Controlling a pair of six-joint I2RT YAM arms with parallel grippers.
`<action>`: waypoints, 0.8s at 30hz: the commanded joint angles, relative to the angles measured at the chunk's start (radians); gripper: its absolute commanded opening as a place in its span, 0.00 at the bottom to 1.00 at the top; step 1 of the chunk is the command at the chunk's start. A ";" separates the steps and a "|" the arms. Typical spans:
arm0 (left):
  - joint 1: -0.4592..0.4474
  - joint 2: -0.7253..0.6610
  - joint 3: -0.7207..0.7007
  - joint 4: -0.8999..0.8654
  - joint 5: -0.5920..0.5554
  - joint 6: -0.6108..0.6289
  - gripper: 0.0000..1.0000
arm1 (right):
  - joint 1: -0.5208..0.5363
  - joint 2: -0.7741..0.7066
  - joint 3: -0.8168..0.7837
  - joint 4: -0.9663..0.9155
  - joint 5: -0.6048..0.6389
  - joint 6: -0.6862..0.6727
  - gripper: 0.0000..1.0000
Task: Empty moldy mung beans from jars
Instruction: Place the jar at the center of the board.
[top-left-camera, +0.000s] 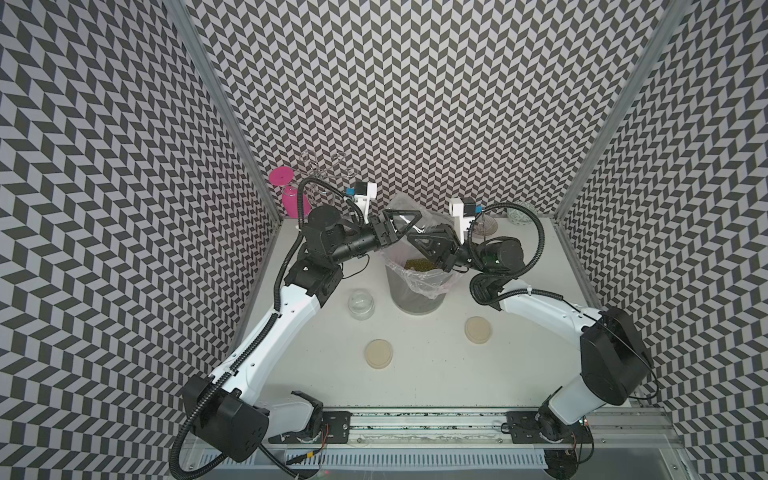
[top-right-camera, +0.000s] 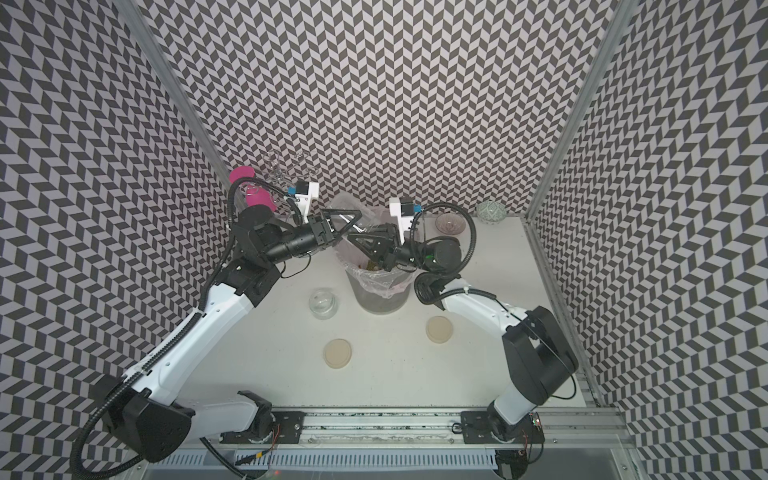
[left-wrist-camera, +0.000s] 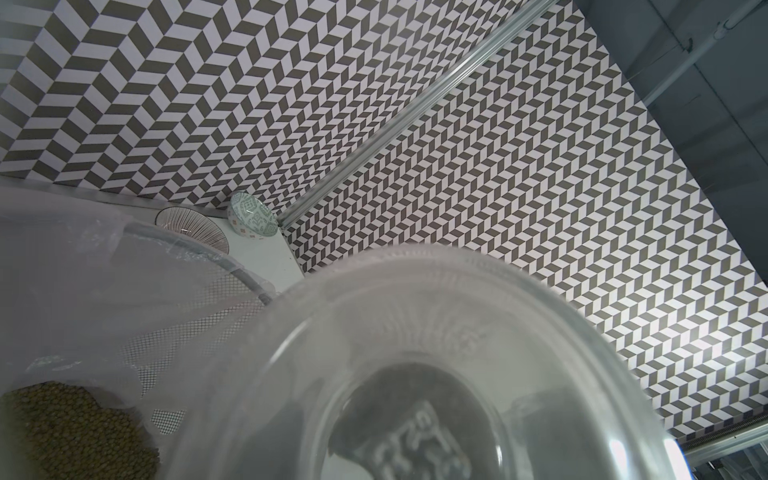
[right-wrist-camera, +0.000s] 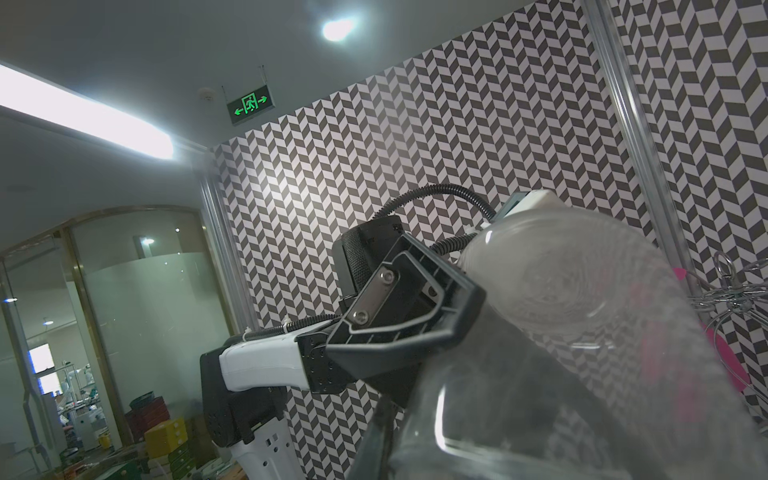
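Jar (left-wrist-camera: 436, 353) grasped by left gripper (top-left-camera: 409, 224) over bin (top-left-camera: 388, 270) rim | right gripper (top-left-camera: 413, 240) clenched alongside

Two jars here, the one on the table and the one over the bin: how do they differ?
The standing jar sits upright on the table, beside the bin; the held jar is off the table, tipped above the bin. Nothing touches the standing jar; the left end effector grips the held jar. Both are clear glass, lidless, and look empty.

Green running-man exit sign (right-wrist-camera: 250, 107), ceiling-hung
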 joint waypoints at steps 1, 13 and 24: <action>-0.009 -0.041 -0.011 0.038 0.061 0.048 0.79 | -0.012 -0.048 -0.013 -0.030 0.044 -0.002 0.00; 0.002 -0.036 -0.067 0.063 0.018 0.059 1.00 | -0.033 -0.143 -0.087 -0.256 0.076 -0.096 0.00; 0.029 -0.106 -0.006 -0.018 -0.079 0.114 1.00 | -0.101 -0.223 -0.105 -0.454 0.076 -0.168 0.00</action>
